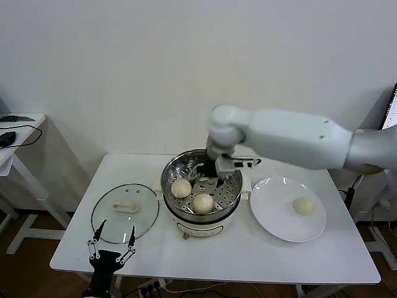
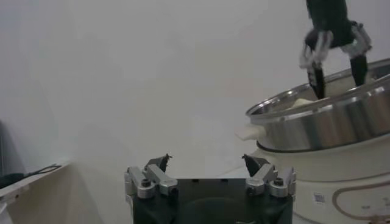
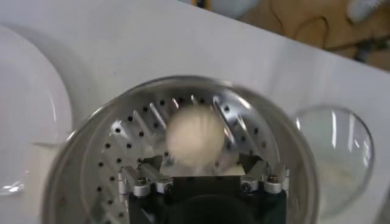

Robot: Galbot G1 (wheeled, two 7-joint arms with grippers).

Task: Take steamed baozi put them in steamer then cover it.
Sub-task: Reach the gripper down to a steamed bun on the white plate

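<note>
Right claw [image 1: 209,173] lowered inside the round shiny stainless-steel steamer [image 1: 231,197] at the middle of the white table [image 1: 260,254], fingers spread apart around a small cream-white dough bun [image 3: 195,136] on the perforated floor, grip on it not evident. Two more buns [image 1: 181,188] [image 1: 203,202] resting in the pot's nearer half, a fourth [image 1: 303,205] lying on the flat white plate [image 1: 273,220] just to the robot's right. Round clear glass lid [image 1: 105,218] flat on the table at the steamer's left, left claw [image 1: 111,243] parked at the near table edge by it, fingers wide apart and empty.
</note>
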